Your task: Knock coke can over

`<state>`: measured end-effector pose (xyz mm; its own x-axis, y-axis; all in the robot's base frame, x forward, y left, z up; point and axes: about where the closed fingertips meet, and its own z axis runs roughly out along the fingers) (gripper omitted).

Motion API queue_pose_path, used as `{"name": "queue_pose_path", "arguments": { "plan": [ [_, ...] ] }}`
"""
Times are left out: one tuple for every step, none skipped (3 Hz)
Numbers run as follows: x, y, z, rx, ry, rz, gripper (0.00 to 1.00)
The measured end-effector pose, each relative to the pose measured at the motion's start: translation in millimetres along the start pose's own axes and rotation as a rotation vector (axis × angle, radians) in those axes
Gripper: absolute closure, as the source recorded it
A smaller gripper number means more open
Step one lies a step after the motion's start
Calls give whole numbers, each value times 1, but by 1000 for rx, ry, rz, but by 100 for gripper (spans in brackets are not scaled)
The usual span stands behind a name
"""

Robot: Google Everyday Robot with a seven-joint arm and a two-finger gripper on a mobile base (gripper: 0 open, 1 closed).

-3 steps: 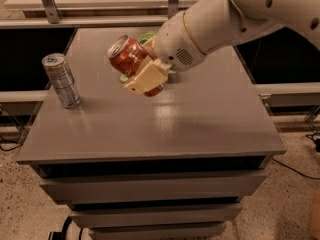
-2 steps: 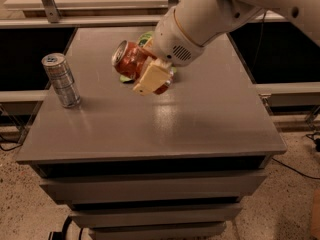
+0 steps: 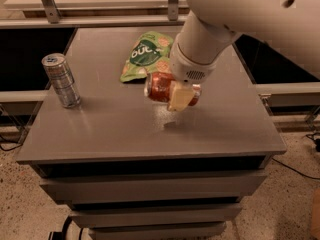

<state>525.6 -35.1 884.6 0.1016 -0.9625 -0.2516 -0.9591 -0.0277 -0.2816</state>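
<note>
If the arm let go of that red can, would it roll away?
Likely yes: the coke can lies on its side in the gripper above the table, so its round wall could roll. It looks stiff and smooth, so probably slippery.

Gripper (image 3: 178, 96) clamps coke can (image 3: 159, 86) mid-table (image 3: 110, 129); bag (image 3: 145, 54) behind, silver can (image 3: 62, 81) left, front free.

We see a thick white arm (image 3: 235, 19), smooth and rounded, with one small dark hole (image 3: 288, 3) up and right of the coke can (image 3: 159, 86). A round white collar (image 3: 192, 66) with a dotted grey grille (image 3: 193, 75) sits just above the can. The gripper (image 3: 176, 95) at the can shows one blunt cream finger (image 3: 179, 99).
</note>
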Motion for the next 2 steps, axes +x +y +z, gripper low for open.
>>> {"name": "queue_pose_path", "arguments": {
  "plan": [
    [50, -1, 8, 25, 195, -61, 65],
    [92, -7, 2, 40, 350, -125, 42]
  ]
}}
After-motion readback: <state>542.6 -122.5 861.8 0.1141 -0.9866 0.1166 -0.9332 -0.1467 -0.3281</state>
